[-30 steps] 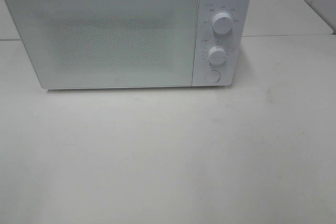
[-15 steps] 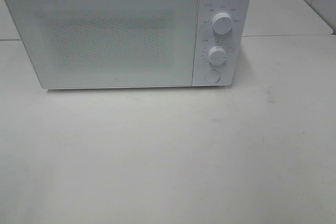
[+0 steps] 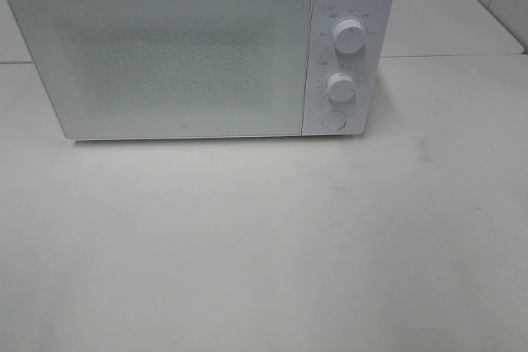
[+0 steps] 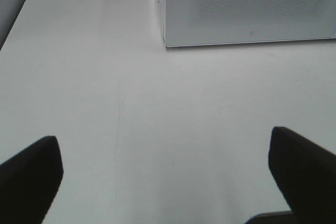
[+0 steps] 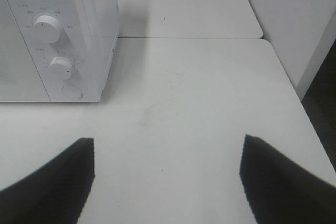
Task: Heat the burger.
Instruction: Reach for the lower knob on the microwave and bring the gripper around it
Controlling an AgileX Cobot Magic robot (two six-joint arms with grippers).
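Burger: not visible in any view. The microwave (image 3: 198, 47) has its door (image 3: 165, 55) shut and the window is frosted, so I cannot tell whether the burger is inside.

Exterior high: the white microwave sits at the far side of the pale table (image 3: 264, 245). On its control panel are the upper knob (image 3: 350, 38), the lower knob (image 3: 341, 86) and a round button (image 3: 332, 119) beneath them.

Left wrist: the left gripper (image 4: 164, 140) hangs over bare table, its dark fingers (image 4: 31, 177) spread wide with nothing between them. The microwave's door corner is ahead of it and to its right, well apart.

Right wrist: the right gripper (image 5: 168, 141) has its fingers (image 5: 283, 182) apart, holding nothing, over the tabletop. The control panel, with both knobs and the button, is ahead of it and to its left, well apart.
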